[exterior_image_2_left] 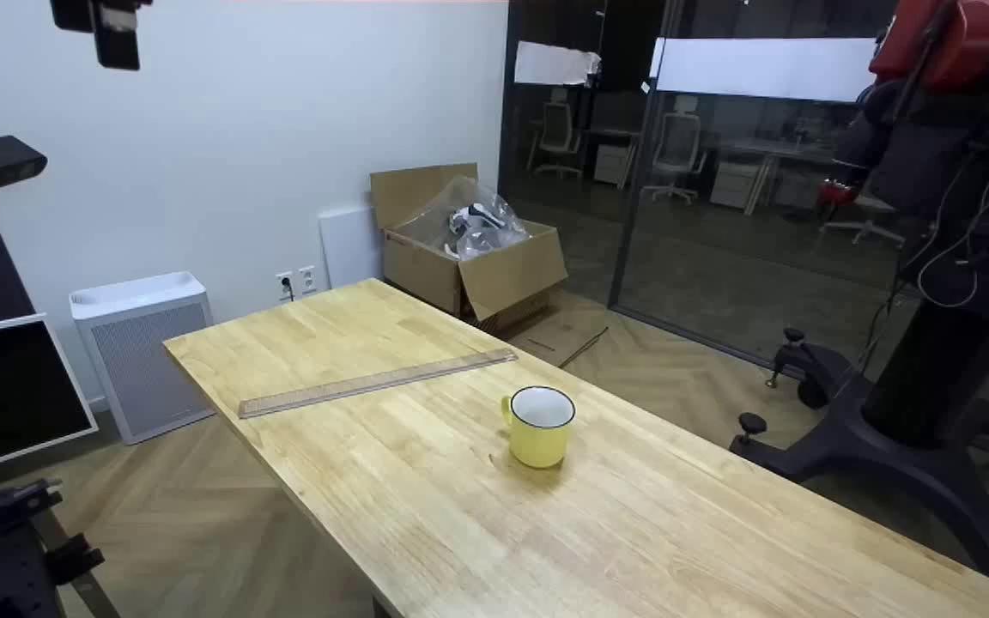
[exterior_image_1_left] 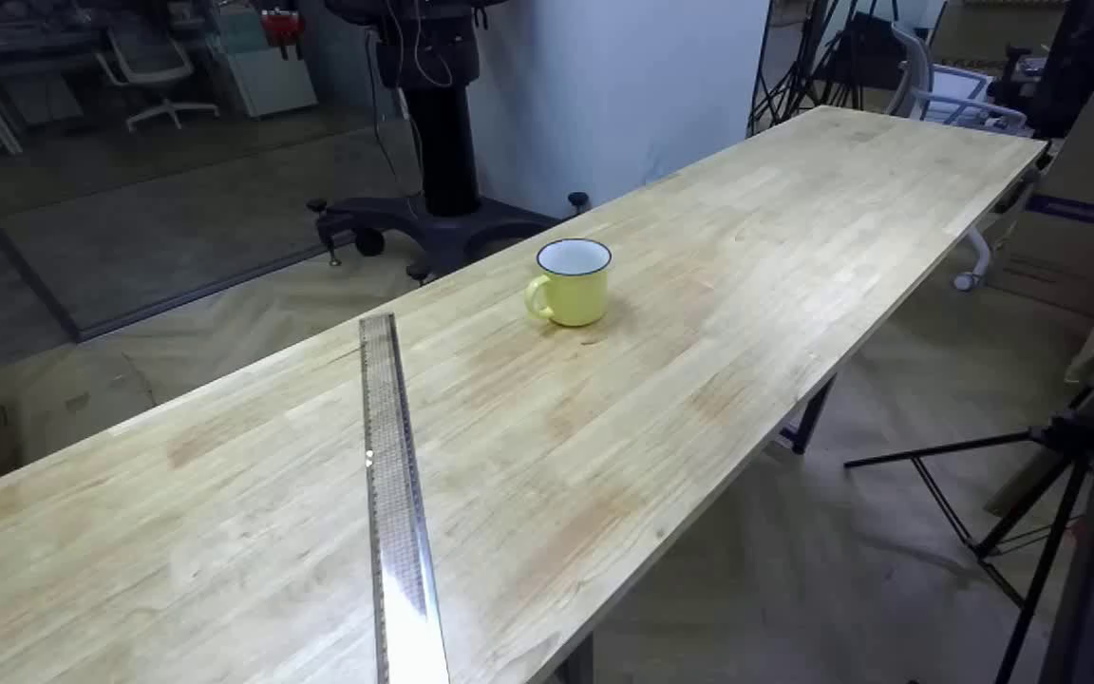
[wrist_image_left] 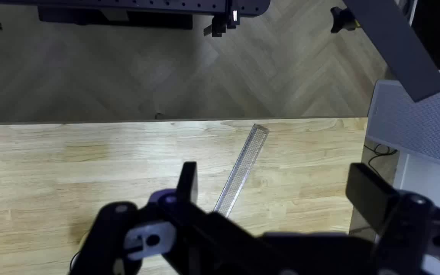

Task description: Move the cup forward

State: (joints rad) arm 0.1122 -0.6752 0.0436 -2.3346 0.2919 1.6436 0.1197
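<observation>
The yellow cup stands upright on the wooden table in both exterior views. Its inside is white, its rim is dark, and its handle points toward the ruler. In the wrist view only a sliver of the cup shows at the lower left, mostly hidden behind a gripper finger. My gripper is wide open and empty, high above the table near the ruler, apart from the cup. A dark part at the top left of an exterior view looks like the gripper's tip.
A clear ruler lies slantwise across the table. The table is long and narrow. A wheeled black stand is close to one long edge. An open cardboard box and a white appliance stand beyond the table's end.
</observation>
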